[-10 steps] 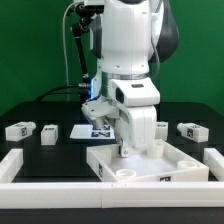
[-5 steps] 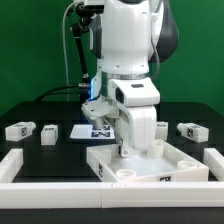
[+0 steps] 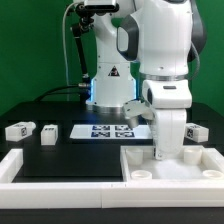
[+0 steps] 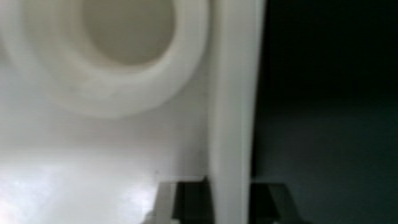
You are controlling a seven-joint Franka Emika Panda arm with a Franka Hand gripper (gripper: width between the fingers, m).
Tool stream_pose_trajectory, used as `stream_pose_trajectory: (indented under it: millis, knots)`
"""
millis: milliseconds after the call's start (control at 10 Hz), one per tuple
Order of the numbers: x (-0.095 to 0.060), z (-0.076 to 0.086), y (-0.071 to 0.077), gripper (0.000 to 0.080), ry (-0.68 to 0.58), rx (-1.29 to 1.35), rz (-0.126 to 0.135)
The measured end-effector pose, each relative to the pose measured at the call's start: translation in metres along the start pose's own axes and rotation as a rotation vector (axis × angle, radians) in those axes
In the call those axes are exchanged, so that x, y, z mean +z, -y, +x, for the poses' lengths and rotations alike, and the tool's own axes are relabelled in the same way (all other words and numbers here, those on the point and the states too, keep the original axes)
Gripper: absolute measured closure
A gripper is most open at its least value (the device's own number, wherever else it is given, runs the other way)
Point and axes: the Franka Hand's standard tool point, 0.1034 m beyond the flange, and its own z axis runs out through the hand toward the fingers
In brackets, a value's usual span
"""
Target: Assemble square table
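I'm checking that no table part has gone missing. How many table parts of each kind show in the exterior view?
Square top: 1
Legs: 3, two at the exterior view's left and one at its right
Total: 4
A fourth leg is not in sight; it may be hidden behind the arm.

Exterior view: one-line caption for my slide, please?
Gripper shut on the square top rim, marker board behind it, two loose legs at the exterior view's left.
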Motion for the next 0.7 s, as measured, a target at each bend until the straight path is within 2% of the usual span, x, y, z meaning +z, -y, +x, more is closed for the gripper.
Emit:
stream_pose_trajectory:
  millis: [300, 400, 600, 700]
  knots:
    - [0.0009, 0.0006, -0.0008, 0.0741, 0.033, 0.056, 0.065]
    - [0.0008, 0.0003, -0.0008, 0.0741, 0.036, 0.053, 0.073]
    - [0.0008, 0.0002, -0.0009, 0.0738, 0.035, 0.052, 0.071]
    - [0.0000, 0.0002, -0.0018, 0.0525, 0.035, 0.052, 0.068]
